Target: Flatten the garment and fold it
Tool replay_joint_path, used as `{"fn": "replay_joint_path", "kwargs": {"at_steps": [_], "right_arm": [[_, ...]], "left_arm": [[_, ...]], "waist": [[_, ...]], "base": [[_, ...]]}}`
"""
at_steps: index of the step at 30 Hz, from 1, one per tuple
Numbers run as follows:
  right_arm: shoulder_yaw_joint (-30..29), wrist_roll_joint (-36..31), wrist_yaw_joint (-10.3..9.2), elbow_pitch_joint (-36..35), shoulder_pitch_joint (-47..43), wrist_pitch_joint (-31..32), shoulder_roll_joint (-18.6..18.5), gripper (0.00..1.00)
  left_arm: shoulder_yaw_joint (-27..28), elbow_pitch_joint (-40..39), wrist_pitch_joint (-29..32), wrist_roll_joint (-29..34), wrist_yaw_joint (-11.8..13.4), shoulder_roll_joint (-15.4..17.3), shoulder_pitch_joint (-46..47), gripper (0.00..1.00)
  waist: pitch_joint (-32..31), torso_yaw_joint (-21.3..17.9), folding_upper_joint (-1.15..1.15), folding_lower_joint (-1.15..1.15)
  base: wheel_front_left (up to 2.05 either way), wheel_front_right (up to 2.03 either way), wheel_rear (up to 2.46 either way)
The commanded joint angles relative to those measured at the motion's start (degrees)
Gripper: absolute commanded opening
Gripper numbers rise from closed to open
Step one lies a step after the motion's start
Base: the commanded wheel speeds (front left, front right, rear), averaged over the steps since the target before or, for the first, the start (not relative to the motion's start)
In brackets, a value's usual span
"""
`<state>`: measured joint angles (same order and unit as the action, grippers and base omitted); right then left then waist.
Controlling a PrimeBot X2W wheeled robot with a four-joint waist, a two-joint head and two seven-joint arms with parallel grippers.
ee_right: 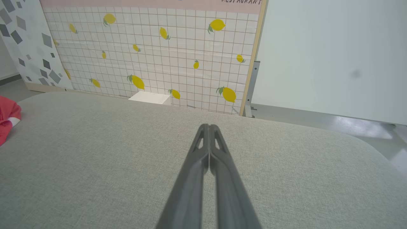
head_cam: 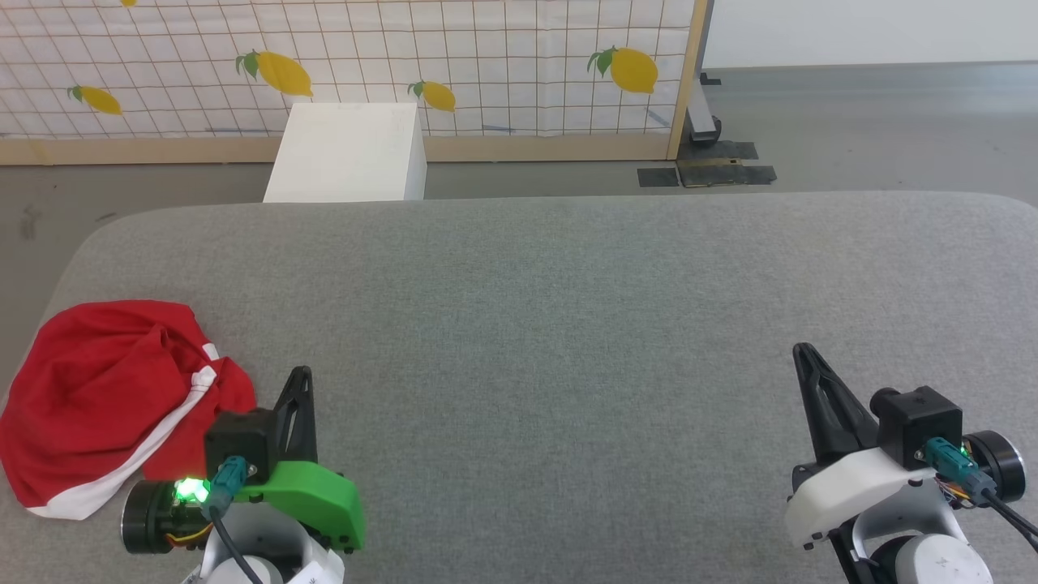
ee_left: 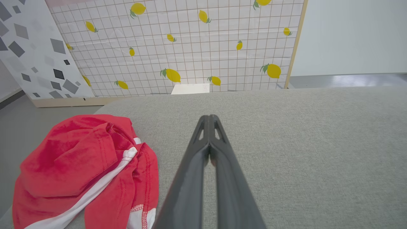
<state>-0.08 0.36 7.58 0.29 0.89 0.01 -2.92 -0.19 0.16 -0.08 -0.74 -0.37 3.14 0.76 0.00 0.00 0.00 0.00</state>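
The garment (head_cam: 97, 389) is a crumpled heap of red shorts with white stripes, lying at the left edge of the grey padded table (head_cam: 568, 324). In the left wrist view the garment (ee_left: 73, 168) bunches up just left of my fingers. My left gripper (head_cam: 302, 375) is shut and empty, hovering just right of the heap without touching it, and its tips (ee_left: 209, 118) meet over bare table. Far off at the table's right side, my right gripper (head_cam: 803, 350) is also shut and empty, tips (ee_right: 209, 126) pressed together. A red edge of the garment (ee_right: 8, 119) peeks in at the far left of the right wrist view.
A white box (head_cam: 349, 152) stands on the floor beyond the table's far edge, in front of a lemon-print grid panel (head_cam: 405, 57). Grey floor (head_cam: 851, 122) lies behind on the right. The table's rounded left edge passes close under the garment.
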Motion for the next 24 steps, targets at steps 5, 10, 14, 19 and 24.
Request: {"fn": "replay_joint_path", "kwargs": {"at_steps": [5,10,14,19,24], "right_arm": [[0.1,-0.4,-0.09,-0.3,-0.9,0.0,0.0,0.00],[0.1,-0.4,-0.09,-0.3,-0.9,0.0,0.0,0.00],[0.1,-0.4,-0.09,-0.3,-0.9,0.0,0.0,0.00],[0.0,0.0,0.00,0.0,0.0,0.0,0.0,1.00],[-0.1,0.4,0.00,0.2,-0.2,-0.3,0.0,1.00]], "left_arm": [[0.2,-0.2,0.1,0.7,0.4,-0.3,-0.8,0.00],[0.2,-0.2,0.1,0.7,0.4,-0.3,-0.8,0.00],[0.2,-0.2,0.1,0.7,0.4,-0.3,-0.8,0.00],[-0.1,0.0,0.0,-0.1,0.0,0.0,0.0,1.00],[-0.3,0.2,-0.3,-0.5,0.0,0.0,0.0,1.00]], "waist": [[0.0,0.0,0.00,0.00],[0.0,0.0,0.00,0.00],[0.0,0.0,0.00,0.00],[0.0,0.0,0.00,0.00],[0.0,0.0,0.00,0.00]], "base": [[0.00,0.00,0.00],[0.00,0.00,0.00],[0.00,0.00,0.00],[0.00,0.00,0.00],[0.00,0.00,0.00]]}}
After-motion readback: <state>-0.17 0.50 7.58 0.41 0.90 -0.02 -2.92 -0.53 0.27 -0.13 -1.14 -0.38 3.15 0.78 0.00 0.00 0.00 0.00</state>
